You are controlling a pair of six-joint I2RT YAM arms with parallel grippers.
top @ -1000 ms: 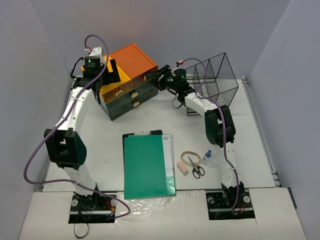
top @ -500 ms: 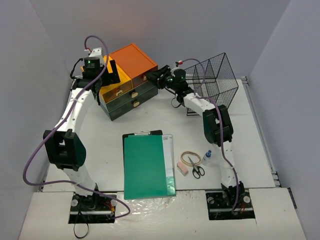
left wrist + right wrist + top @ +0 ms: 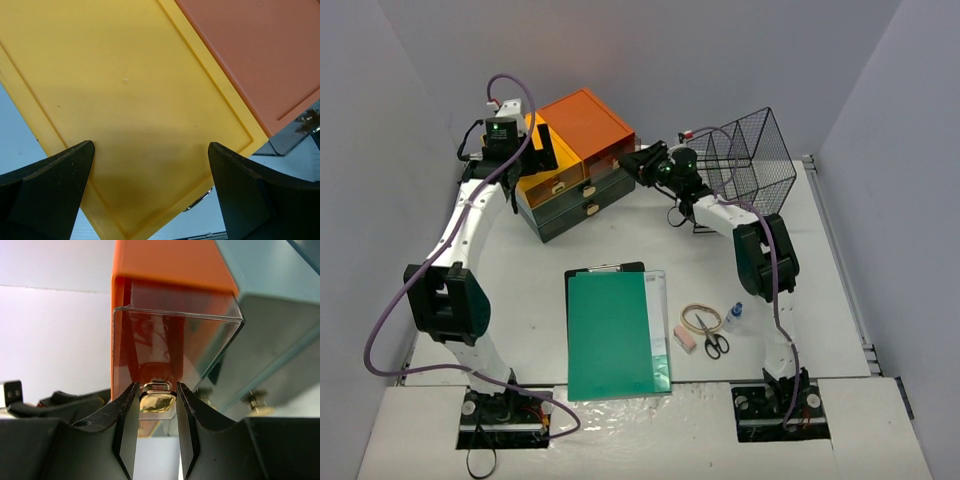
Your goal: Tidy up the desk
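On the white desk [image 3: 520,290] at the back stands a drawer unit [image 3: 582,115] with orange and yellow tops. My right gripper [image 3: 638,162] is at the front of its orange drawer [image 3: 165,340]. Its jaws press on both sides of the drawer's gold handle [image 3: 157,402], shut on it [image 3: 156,392]. My left gripper [image 3: 535,145] hovers over the yellow top [image 3: 125,90], wide open [image 3: 150,150] with nothing between its fingers.
A black wire basket [image 3: 750,160] stands at the back right, just behind my right arm. A green clipboard [image 3: 615,335] lies in the middle. To its right lie a pink eraser [image 3: 685,338], a rubber band [image 3: 700,315], scissors [image 3: 712,338] and a small bottle [image 3: 734,314].
The right gripper's jaws have closed in onto the drawer handle, and that arm has shifted slightly right and toward me. The left gripper stays wide open over the yellow top.
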